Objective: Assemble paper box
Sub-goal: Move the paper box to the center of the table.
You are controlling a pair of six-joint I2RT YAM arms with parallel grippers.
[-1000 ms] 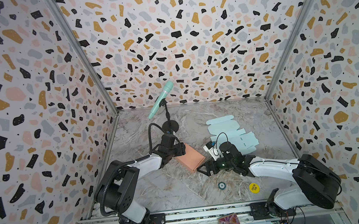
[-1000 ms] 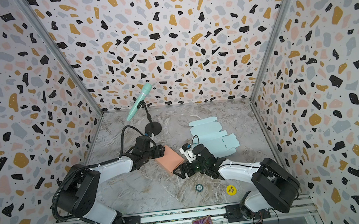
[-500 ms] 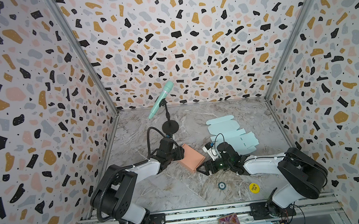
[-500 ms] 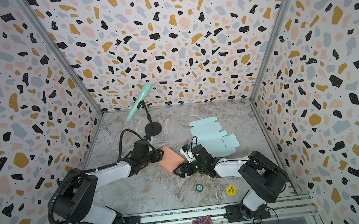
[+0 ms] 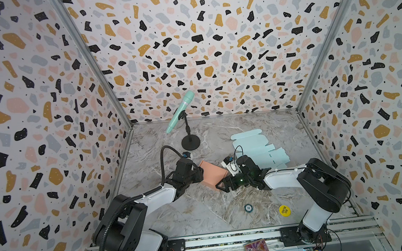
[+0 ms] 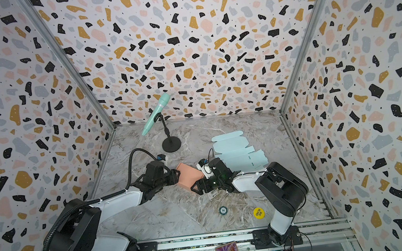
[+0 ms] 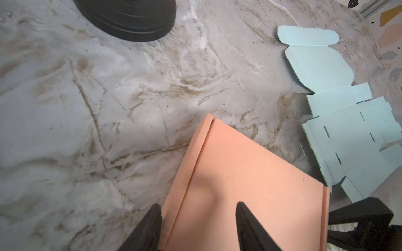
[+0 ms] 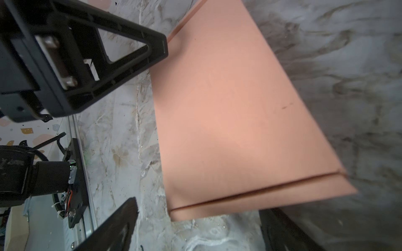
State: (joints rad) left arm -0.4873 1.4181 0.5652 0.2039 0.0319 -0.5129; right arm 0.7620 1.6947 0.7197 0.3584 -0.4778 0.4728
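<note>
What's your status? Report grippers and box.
Left gripper open, straddling peach box edge. Right gripper open at its near corner. Box closed, on table. Blue blank apart, not blocking.

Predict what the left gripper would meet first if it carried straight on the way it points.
Probably the pink box: the left gripper already straddles its near edge, jaws apart.
</note>
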